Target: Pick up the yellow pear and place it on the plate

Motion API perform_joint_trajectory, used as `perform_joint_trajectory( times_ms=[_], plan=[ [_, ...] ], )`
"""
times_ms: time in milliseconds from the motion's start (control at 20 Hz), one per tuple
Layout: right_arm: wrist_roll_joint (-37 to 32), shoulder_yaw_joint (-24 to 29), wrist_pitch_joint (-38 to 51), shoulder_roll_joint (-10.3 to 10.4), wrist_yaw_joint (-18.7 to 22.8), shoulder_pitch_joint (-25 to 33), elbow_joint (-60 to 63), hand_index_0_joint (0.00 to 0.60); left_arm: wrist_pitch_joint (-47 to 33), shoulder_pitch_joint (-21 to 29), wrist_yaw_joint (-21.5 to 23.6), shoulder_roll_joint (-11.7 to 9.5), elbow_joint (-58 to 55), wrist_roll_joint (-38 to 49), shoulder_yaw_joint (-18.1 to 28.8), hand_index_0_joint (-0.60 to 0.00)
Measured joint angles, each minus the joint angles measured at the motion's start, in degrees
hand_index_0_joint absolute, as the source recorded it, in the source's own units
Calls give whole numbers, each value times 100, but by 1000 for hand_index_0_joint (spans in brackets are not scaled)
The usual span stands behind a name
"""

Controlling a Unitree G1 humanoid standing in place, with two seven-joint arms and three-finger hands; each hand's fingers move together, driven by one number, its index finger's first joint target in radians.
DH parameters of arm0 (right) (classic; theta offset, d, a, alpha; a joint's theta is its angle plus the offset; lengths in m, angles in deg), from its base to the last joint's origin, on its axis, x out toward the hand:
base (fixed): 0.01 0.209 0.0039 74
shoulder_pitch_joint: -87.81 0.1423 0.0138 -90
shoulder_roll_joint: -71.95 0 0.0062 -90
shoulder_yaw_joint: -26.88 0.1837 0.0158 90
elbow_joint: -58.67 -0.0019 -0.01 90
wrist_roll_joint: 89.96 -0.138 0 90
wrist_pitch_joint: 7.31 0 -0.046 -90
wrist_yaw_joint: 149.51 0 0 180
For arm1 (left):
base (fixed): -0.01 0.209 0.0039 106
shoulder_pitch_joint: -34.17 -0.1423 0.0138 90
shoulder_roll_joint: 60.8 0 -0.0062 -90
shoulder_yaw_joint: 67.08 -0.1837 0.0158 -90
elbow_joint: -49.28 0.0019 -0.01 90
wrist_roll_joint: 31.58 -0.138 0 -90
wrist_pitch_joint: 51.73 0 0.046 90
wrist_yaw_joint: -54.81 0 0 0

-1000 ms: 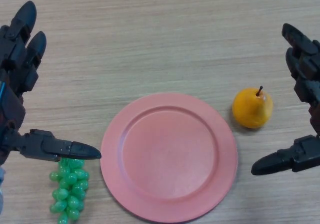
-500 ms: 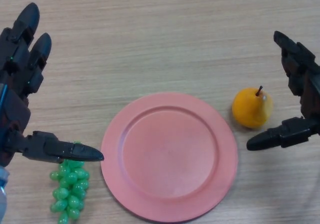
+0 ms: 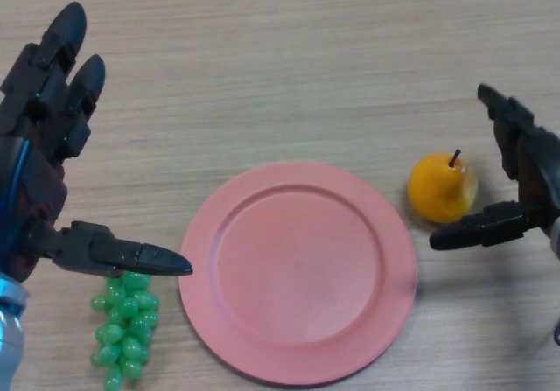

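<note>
The yellow pear [image 3: 442, 188] stands upright on the wooden table, just right of the pink plate [image 3: 297, 271]. My right hand [image 3: 523, 178] is open at the right edge, its thumb tip close under the pear and its fingers reaching past the pear's right side, not touching it. At the left edge, my left hand [image 3: 44, 164] is open with fingers straight and its thumb pointing toward the plate's rim.
A bunch of green grapes [image 3: 122, 323] lies at the lower left, partly under my left thumb, beside the plate. The wooden table top stretches bare beyond the plate.
My right hand has moved down and left toward the pear, its thumb now close beneath it. My left hand has drifted slightly right and forward. The pear has not moved.
</note>
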Motion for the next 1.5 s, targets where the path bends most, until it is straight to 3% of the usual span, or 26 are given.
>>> perform_joint_trajectory(
  times_ms=[450,550,600,650,700,750,800,1050,1150,1250,1400,1500],
  plan=[
    [7,-221,692,139,86,673,1731,0,2,-238,-21,-12,-9,181,126,0],
    [246,-230,943,178,129,737,1868,200,1,-286,-66,-8,-10,169,181,0],
    [343,-249,1084,177,196,785,2011,353,1,-301,-117,-7,-10,170,225,0],
    [994,-409,1402,132,530,871,2306,450,1,-303,-119,-7,-11,170,243,0],
    [1964,-577,1925,46,1065,967,2687,600,1,-321,-128,-7,-18,170,247,0],
    [2673,-680,2181,-40,1542,1026,2883,600,1,-348,-143,-5,-27,171,254,0],
    [2988,-676,2215,-125,1612,1064,2938,600,2,-372,-171,3,-27,172,266,0],
    [2944,-548,2053,-108,1403,1040,2665,600,1,-375,-171,70,-15,171,390,0],
    [2532,-415,1850,-86,1341,944,2118,600,0,-377,-173,69,-2,171,392,0],
    [1953,-257,1206,13,990,740,1150,600,1,-369,-173,69,-1,172,400,0],
    [481,-139,-466,348,558,242,-703,600,1,-351,-173,70,7,171,394,0],
    [300,-261,-783,402,558,-20,-1353,600,1,-296,-173,69,21,172,333,0]
  ],
)
